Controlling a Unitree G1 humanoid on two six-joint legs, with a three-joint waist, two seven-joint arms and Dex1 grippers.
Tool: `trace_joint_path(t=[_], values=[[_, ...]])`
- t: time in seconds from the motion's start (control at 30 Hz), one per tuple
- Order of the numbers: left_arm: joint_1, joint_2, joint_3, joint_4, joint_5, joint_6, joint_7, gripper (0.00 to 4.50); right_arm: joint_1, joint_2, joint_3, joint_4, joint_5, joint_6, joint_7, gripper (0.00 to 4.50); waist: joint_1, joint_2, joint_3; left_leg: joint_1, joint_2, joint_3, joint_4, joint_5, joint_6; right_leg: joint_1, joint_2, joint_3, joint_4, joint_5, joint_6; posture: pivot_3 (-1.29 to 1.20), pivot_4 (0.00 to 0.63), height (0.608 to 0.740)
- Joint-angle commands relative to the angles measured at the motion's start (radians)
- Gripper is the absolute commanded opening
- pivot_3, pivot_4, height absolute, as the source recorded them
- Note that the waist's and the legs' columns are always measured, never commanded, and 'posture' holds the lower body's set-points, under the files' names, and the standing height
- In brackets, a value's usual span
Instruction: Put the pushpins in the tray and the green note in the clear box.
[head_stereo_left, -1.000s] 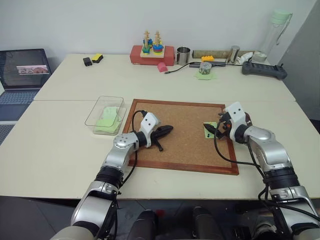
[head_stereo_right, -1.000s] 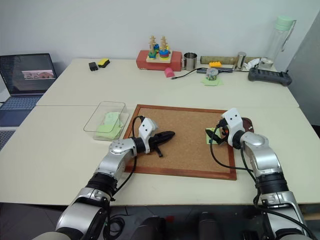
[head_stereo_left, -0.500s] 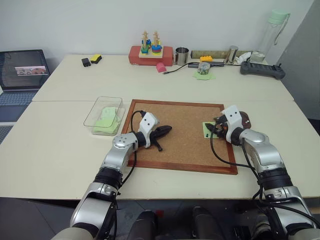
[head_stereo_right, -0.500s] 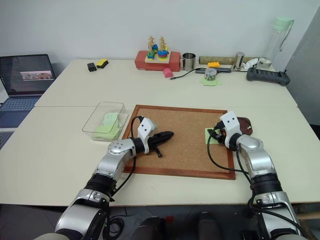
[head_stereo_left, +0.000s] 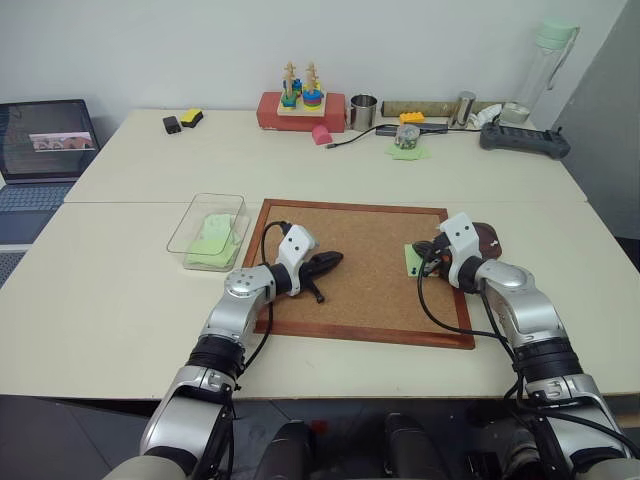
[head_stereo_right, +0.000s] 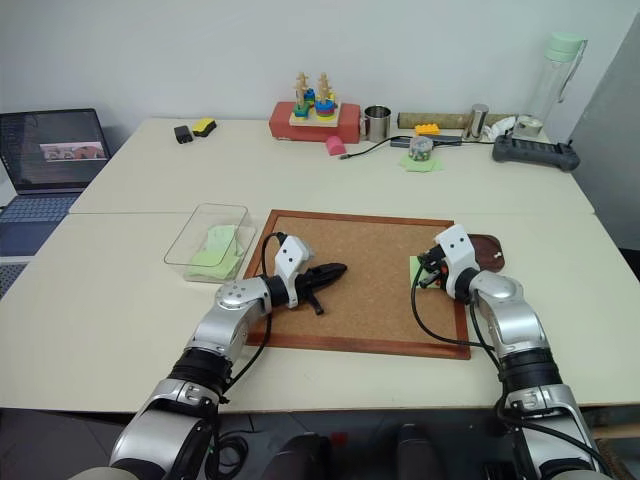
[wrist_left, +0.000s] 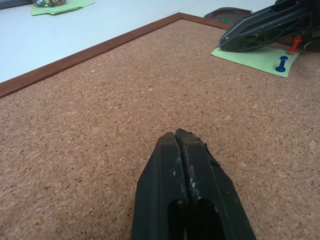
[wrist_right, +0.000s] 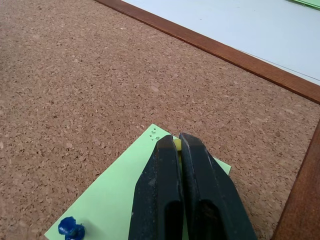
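No readable text, label, brand or number is showing anywhere; the laptop (head_stereo_left: 42, 140) screen is displaying a picture strip too small to read.

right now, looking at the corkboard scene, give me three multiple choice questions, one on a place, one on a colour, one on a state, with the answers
1. Where does the green note under the right gripper lie?
A. on the corkboard near its right edge
B. inside the clear box
C. on the laptop

2. What colour is the pushpin standing in that note's corner?
A. white
B. blue
C. pink

3. How do the left gripper fingers stand?
A. wide open
B. shut on a cup
C. shut with nothing between them

Answers:
1. A, the note lies flat on the cork by the right frame.
2. B, the right wrist view shows a blue head.
3. C, the left wrist view shows the fingers pressed together over bare cork.
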Motion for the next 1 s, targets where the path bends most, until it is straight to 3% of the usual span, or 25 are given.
trace_joint_path(t=[0.03, 0.63, 1.0], values=[[0.025, 0.005, -0.011, 0.012, 0.021, 0.016, 0.003, 0.0, -0.001, -0.005, -0.018, -0.074, 0.016, -0.01, 0.017, 0.04, 0.0, 0.0, 0.0, 0.0, 0.0, 0.0, 0.0, 0.0, 0.0, 0.0, 0.0, 0.0, 0.0, 0.0, 0.0, 0.0, 0.15, 0.74], [0.024, 0.002, -0.02, 0.034, 0.048, 0.017, 0.021, 0.0, 0.013, -0.023, -0.12, -0.228, 0.124, 0.15, -0.002, 0.04, 0.0, 0.001, -0.001, 0.001, 0.0, 0.0, 0.0, 0.0, 0.0, 0.0, 0.001, 0.0, 0.0, 0.0, 0.0, 0.0, 0.15, 0.74], [0.02, 0.005, -0.023, 0.034, 0.05, 0.016, 0.016, 0.0, 0.094, -0.092, -0.164, -0.269, -0.042, 0.203, -0.25, 0.04, 0.0, 0.002, -0.002, 0.001, 0.0, 0.0, 0.0, 0.0, 0.0, 0.0, 0.001, 0.0, 0.0, 0.0, 0.0, 0.0, 0.15, 0.74]])
